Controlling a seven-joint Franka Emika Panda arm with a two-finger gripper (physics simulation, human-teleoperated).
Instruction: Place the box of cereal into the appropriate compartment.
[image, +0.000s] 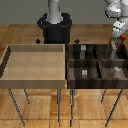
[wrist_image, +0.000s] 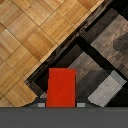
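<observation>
The box of cereal (wrist_image: 61, 87) is a thin red box, and my gripper (wrist_image: 61, 104) is shut on it; grey fingertips (wrist_image: 40, 105) show at both of its sides. In the exterior view the gripper (image: 119, 44) hangs over the back corner of the dark compartment tray (image: 70, 75) on the exterior view's right, with a bit of the red box (image: 120, 39) showing in it. The wrist view has the box above a dark compartment of that tray (wrist_image: 75, 42), near its outer wall.
A light wooden tray (image: 35, 62) stands at the exterior view's left. Small grey blocks (image: 84, 73) (image: 116, 69) lie in the dark tray's compartments; one grey block (wrist_image: 106, 89) lies close to the held box. The robot base (image: 55, 27) stands behind the trays.
</observation>
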